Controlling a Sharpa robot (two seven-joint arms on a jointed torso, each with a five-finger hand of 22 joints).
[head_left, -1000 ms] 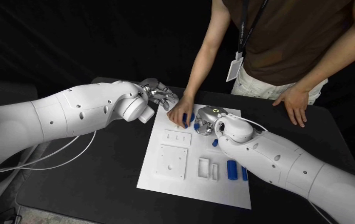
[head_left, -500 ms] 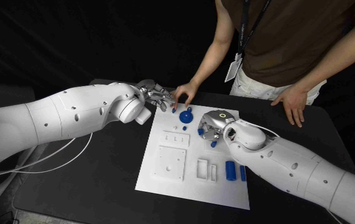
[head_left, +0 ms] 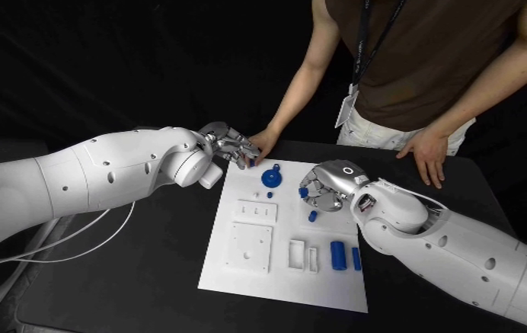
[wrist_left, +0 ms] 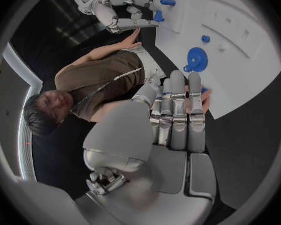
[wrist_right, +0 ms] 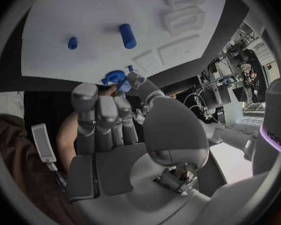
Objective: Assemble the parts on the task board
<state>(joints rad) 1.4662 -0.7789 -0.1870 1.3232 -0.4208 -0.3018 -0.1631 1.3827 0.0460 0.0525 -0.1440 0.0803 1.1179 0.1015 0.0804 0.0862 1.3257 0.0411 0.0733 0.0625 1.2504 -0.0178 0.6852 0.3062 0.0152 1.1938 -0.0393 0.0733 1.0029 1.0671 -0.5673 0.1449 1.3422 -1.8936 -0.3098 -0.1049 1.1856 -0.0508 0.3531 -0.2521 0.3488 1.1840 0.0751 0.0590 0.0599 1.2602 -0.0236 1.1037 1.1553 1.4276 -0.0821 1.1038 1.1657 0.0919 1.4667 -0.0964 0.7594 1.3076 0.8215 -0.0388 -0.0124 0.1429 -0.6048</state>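
The right hand hovers over the task board, its fingers curled together; whether they pinch the small blue piece just beside them cannot be told. In the right wrist view those fingers hide part of a toothed blue gear. The left hand is at the board's far corner, its fingers straight, side by side, holding nothing. A person's hand rests just behind it. Two blue cylinders lie near the board's right edge.
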